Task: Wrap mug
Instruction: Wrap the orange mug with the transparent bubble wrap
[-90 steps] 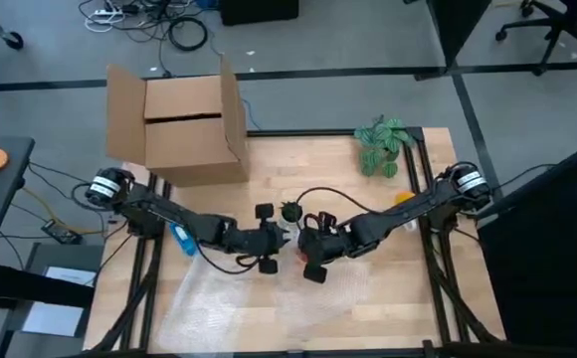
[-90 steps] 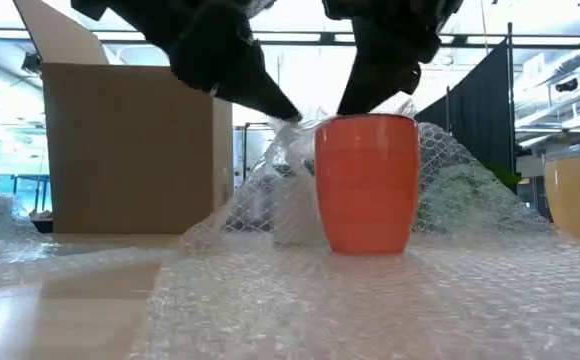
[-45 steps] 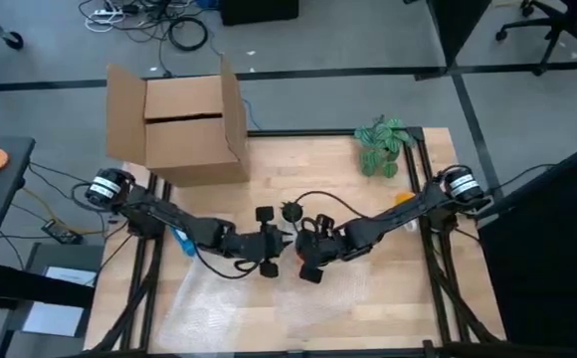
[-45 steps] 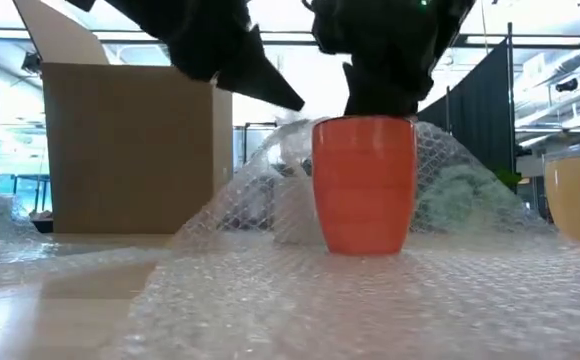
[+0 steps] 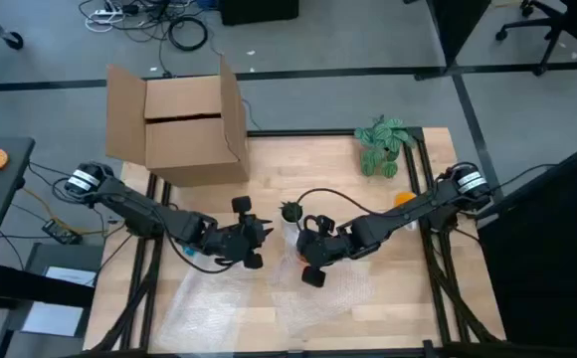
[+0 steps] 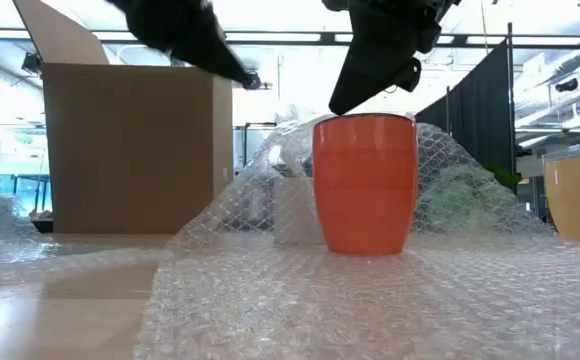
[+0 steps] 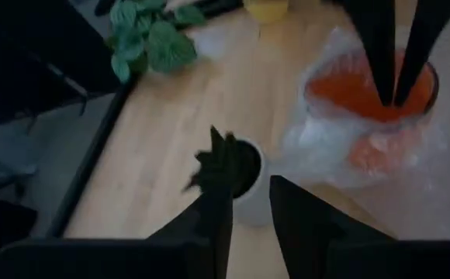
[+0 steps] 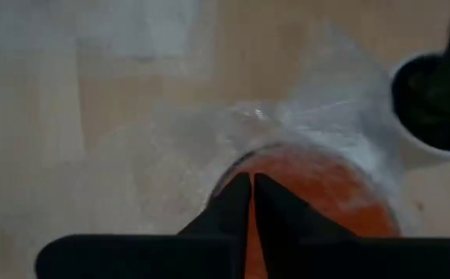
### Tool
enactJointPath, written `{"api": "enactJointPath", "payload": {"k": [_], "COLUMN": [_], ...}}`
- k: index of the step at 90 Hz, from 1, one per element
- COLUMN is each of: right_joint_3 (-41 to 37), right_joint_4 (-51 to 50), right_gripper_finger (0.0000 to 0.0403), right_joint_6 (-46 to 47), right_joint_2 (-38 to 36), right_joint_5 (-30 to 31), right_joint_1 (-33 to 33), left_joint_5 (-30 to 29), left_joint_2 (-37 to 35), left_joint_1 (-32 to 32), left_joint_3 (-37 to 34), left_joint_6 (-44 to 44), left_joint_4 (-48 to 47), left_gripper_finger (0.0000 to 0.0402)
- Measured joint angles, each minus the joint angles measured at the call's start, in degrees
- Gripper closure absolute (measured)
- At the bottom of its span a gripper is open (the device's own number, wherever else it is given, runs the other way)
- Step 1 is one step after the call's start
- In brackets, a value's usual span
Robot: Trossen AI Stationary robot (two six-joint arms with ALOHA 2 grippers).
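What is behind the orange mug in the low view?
Behind the orange mug, crumpled bubble wrap rises to the rim, with a blurred white pot showing through. The mug hides what lies directly behind it.

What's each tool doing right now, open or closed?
Left tool: open, holding nothing, clear of the orange mug.
Right tool: shut over the mug's rim; whether it pinches bubble wrap cannot be told.

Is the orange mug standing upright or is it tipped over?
Upright. In the low view the orange mug stands on its base on the bubble wrap, rim level at top; the right gripper is just above it.
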Motion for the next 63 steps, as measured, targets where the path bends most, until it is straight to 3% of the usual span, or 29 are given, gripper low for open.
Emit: {"api": "enactJointPath", "payload": {"k": [16,33,49,63], "right_joint_3": [-0.8,-2.0,-1.9,-2.0], "right_joint_4": [-1.6,0.2,3.2,2.4], "right_gripper_finger": [0.0403,0.0403,0.0403,0.0402], "right_joint_6": [7.7,11.9,12.2,12.7], "right_joint_2": [1.6,5.1,7.6,6.6], "right_joint_5": [0.8,3.2,2.1,-0.5], "right_joint_1": [-1.4,-1.9,-1.8,-1.6], "left_joint_5": [0.9,8.5,9.2,10.5], "left_joint_2": [4.8,14.6,23.5,25.4], "left_joint_1": [0.0,-0.7,-0.6,-1.2], "left_joint_3": [-8.3,-11.8,-6.5,-3.7], "left_joint_6": [-5.6,-7.0,-5.0,-2.6], "left_joint_4": [15.9,38.7,44.0,43.4], "left_gripper_finger": [0.0328,0.0328,0.0328,0.0328]}}
